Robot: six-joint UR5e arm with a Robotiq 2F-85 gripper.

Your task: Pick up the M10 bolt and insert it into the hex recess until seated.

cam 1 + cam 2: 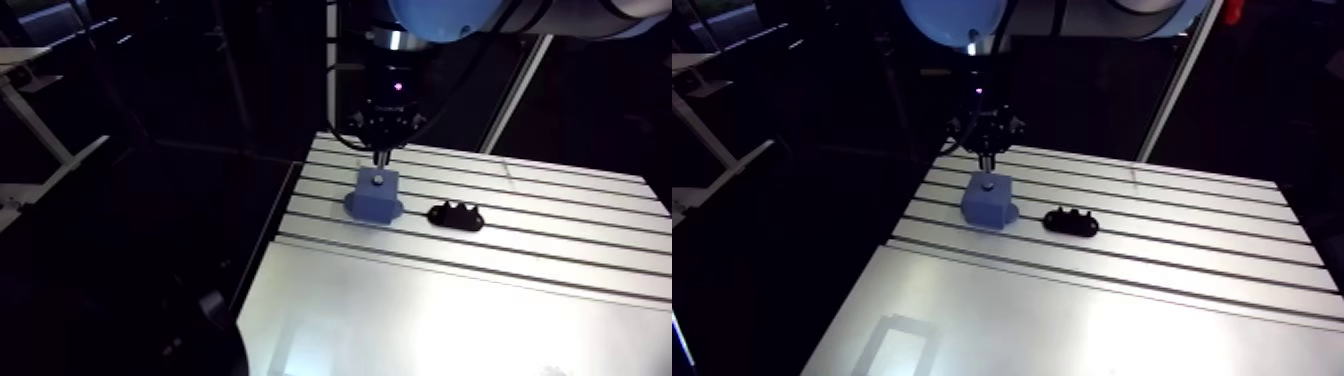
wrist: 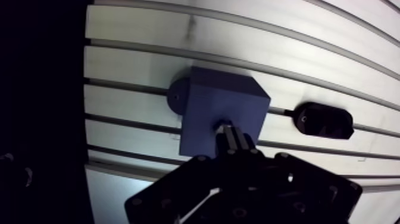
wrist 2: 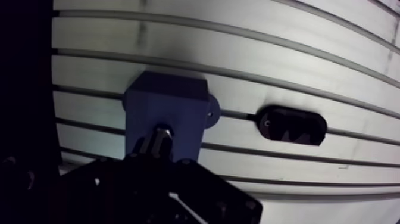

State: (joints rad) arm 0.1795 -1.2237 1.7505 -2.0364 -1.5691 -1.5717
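Atop the blue block (image 1: 376, 197), the jaws stand narrow, just above the M10 bolt (image 3: 161, 128) at its centre.

I see dark all round, only the table (image 1: 560, 210) lit; hard glare on its smooth near panel in the arm view. Wrist view: claw (image 2: 227, 132) mostly black silhouette, table bright, slots bowed.
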